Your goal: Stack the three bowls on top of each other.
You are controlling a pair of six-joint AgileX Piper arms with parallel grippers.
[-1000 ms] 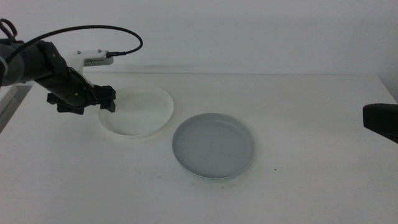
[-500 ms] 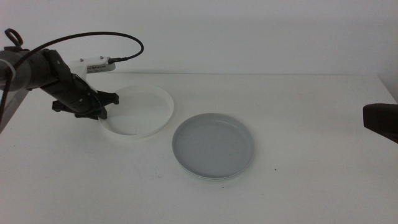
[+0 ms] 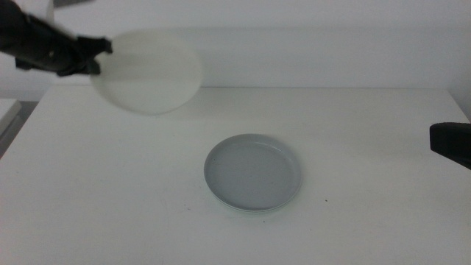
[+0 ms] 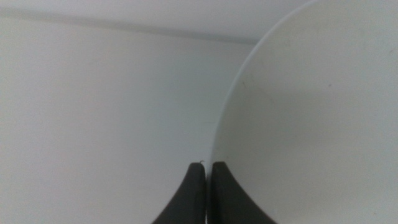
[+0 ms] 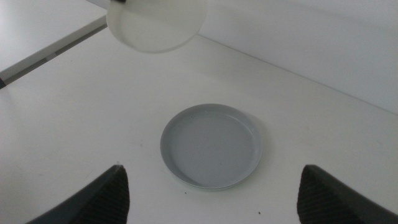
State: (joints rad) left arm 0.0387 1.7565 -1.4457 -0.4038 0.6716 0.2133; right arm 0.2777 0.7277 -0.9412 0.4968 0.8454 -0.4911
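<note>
White bowl [image 3: 148, 71]: pinched at its rim, raised and tilted above the surface [image 3: 110, 191].
Left claw [image 3: 94, 57]: jaws pressed on that rim.
Grey bowl [image 3: 252, 173]: flat on the surface, mid-table.
Right claw [image 5: 211, 199]: spread wide, waiting aside.

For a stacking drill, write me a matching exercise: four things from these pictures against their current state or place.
Things:
1. white bowl
2. grey bowl
3. left gripper
4. right gripper

States:
A. rests flat on the table
B. open, waiting at the table's right edge
C. lifted off the table, tilted
D. shut on a bowl's rim

Pairs: 1-C, 2-A, 3-D, 4-B
</note>
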